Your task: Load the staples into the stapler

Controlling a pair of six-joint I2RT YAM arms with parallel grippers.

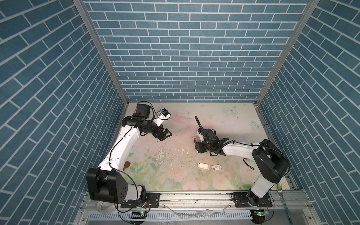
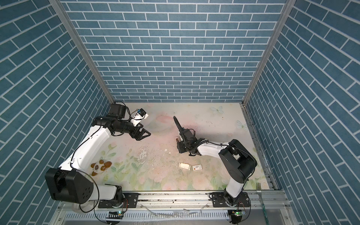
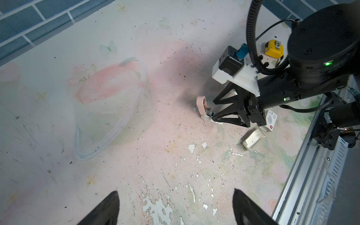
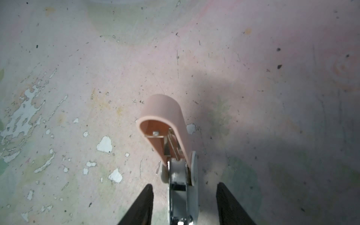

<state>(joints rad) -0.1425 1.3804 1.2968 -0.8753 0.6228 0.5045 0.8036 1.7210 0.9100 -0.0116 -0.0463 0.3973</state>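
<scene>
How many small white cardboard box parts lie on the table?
2. The open white cardboard tray lies left of the white cardboard sleeve with a red mark in both top views, close to it. Others may be hidden.

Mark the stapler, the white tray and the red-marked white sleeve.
stapler (image 4: 164,111), right wrist view, on its raised pink lid.
white tray (image 3: 253,141), left wrist view, on its bare inner floor.
white sleeve (image 3: 271,119), left wrist view, on its printed face.

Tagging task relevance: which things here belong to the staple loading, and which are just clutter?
Job: stapler, lid open; white tray and red-marked sleeve; staples themselves not discernible.
Lying about: panda toy, fork, yellow tape measure.
</scene>
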